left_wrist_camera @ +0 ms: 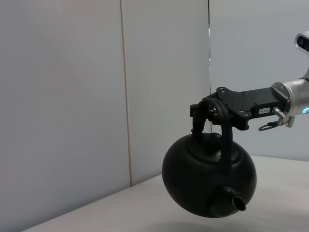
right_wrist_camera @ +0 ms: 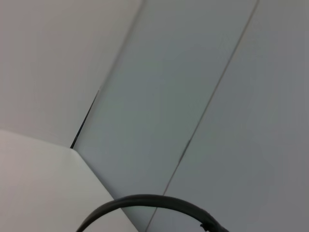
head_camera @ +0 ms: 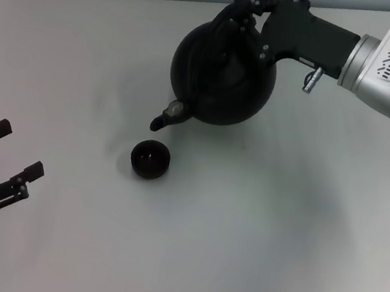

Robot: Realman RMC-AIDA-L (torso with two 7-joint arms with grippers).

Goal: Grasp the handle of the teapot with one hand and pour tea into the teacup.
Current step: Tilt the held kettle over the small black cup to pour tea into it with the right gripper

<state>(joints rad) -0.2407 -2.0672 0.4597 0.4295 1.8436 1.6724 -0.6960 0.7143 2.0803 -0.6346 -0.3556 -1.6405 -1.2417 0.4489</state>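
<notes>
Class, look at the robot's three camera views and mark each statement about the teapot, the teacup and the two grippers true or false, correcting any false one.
1. The right gripper holds the teapot by its handle. True.
2. The teapot stands on the table. False: the left wrist view shows it lifted clear and tilted.
3. The spout points toward the teacup. True.
4. The left gripper holds the teacup. False: it is open and apart from it, at the table's left.
5. The teacup lies on its side. False: it stands upright.
</notes>
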